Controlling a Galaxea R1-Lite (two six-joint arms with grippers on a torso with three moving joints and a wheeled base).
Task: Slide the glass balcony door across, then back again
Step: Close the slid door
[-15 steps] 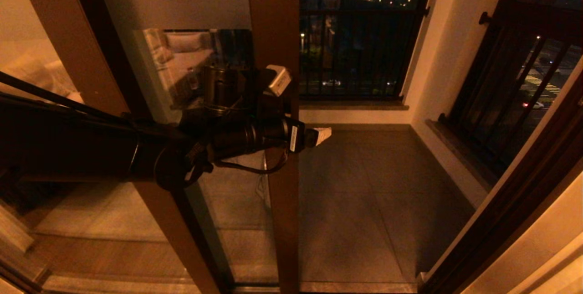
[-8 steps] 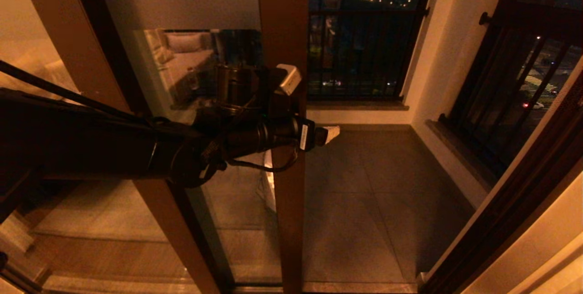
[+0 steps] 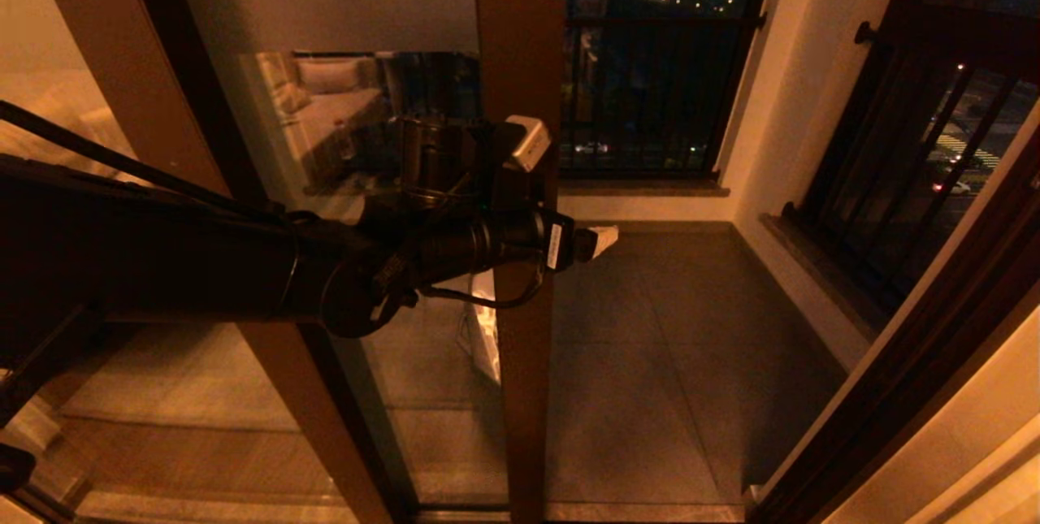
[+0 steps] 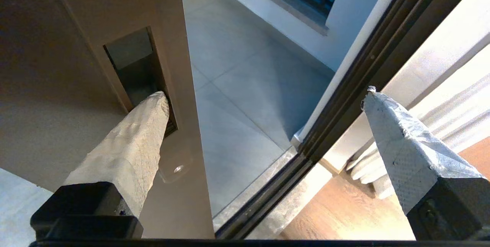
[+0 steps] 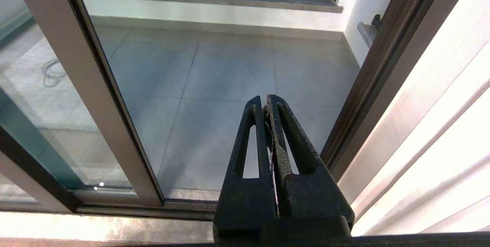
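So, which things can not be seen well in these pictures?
- Head view: the left gripper's fingers are partly hidden.
- Head view: the frosted band's characters are too dim to read.
- Left wrist view: the depth of the handle slot is in shadow.
- Right gripper: absent from the head view.

My left gripper's (image 4: 264, 97) fingers (image 4: 134, 136) wear rough textured wrap; the glass balcony door (image 3: 366, 101) is glossy, its frosted band (image 3: 341, 8) matt.

free: doorway gap (image 3: 666, 345) right of glass balcony door (image 3: 520, 345); block: dark jamb (image 3: 910, 361)
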